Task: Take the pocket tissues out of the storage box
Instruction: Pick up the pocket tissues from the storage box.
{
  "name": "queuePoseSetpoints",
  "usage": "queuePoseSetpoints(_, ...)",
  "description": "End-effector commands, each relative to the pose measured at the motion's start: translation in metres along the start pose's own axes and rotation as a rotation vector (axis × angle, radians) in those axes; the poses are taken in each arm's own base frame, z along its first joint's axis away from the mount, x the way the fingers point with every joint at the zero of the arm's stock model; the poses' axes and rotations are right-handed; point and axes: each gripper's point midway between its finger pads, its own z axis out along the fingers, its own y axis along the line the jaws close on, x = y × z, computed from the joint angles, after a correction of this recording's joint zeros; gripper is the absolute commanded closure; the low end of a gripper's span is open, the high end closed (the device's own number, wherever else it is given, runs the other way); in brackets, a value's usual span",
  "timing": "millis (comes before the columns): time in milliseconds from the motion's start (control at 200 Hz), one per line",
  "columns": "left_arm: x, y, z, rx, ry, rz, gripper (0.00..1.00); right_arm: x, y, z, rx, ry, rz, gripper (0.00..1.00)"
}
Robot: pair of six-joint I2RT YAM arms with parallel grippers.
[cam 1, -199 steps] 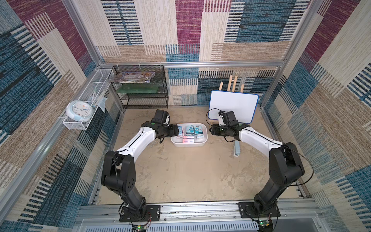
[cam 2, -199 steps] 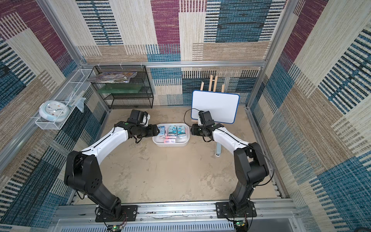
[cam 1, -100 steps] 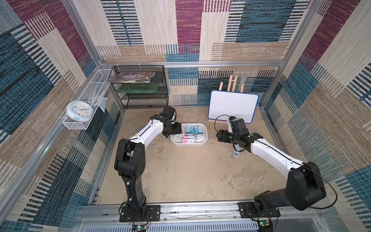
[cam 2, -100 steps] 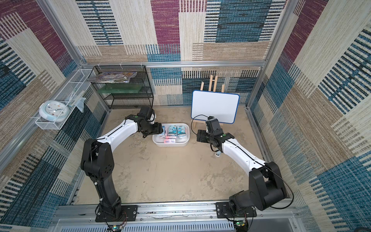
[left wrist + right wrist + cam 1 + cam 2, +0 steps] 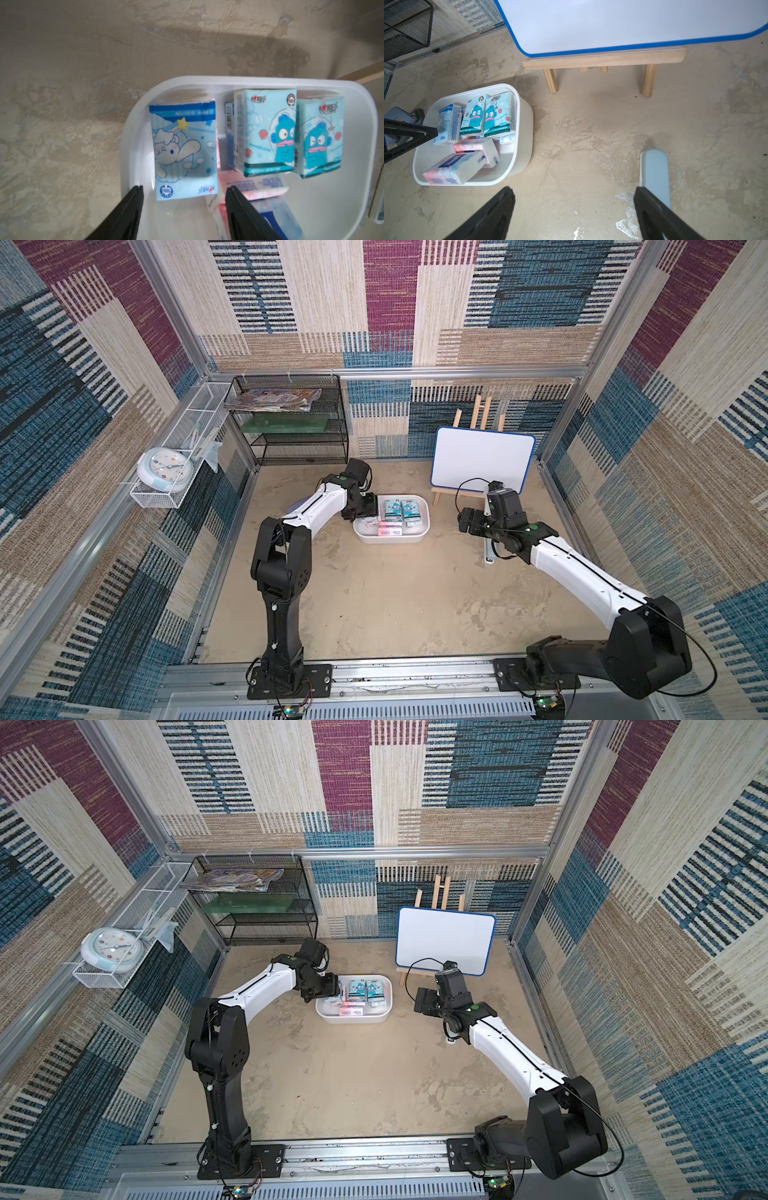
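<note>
Cartoon-printed pocket tissues [image 5: 265, 133] crowd the white storage box [image 5: 324, 197].

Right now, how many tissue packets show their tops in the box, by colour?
Teal packets: 2
Pale blue packet: 1
Pink packets: 2
Total: 5 in plain sight; others lie partly hidden beneath.

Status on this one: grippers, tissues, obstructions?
Left gripper open, jaws either side of pale-blue packet in storage box. Right gripper open, empty, clear of box. Pink packet crowds one left jaw.
</note>
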Motion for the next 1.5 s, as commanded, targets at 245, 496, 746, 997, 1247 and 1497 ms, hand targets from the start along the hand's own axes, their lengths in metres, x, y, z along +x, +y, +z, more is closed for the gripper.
queuePoseSetpoints(245,0.0,0.008,0.02,-0.078,0.023,-0.041,0.32,-0.01,-0.004,-0.001,0.01,-0.039,0.014,0.04)
queuePoseSetpoints(496,0.0,0.004,0.033,-0.062,0.047,-0.034,0.38,-0.012,-0.002,0.004,-0.002,-0.038,0.015,0.04)
queuePoseSetpoints(746,-0.001,0.001,0.031,-0.051,0.049,-0.011,0.49,-0.012,0.0,0.006,-0.008,-0.032,0.017,0.04)
queuePoseSetpoints(997,0.002,-0.007,0.009,-0.024,0.042,0.008,0.51,-0.011,-0.001,0.007,-0.01,-0.032,0.019,0.05)
queuePoseSetpoints(1247,0.014,-0.006,-0.033,-0.022,-0.006,0.021,0.51,-0.01,0.003,0.008,-0.035,-0.028,0.029,0.05)
queuePoseSetpoints(1497,0.057,0.016,-0.07,-0.06,0.0,0.024,0.52,-0.008,0.004,0.008,-0.045,-0.032,0.034,0.05)
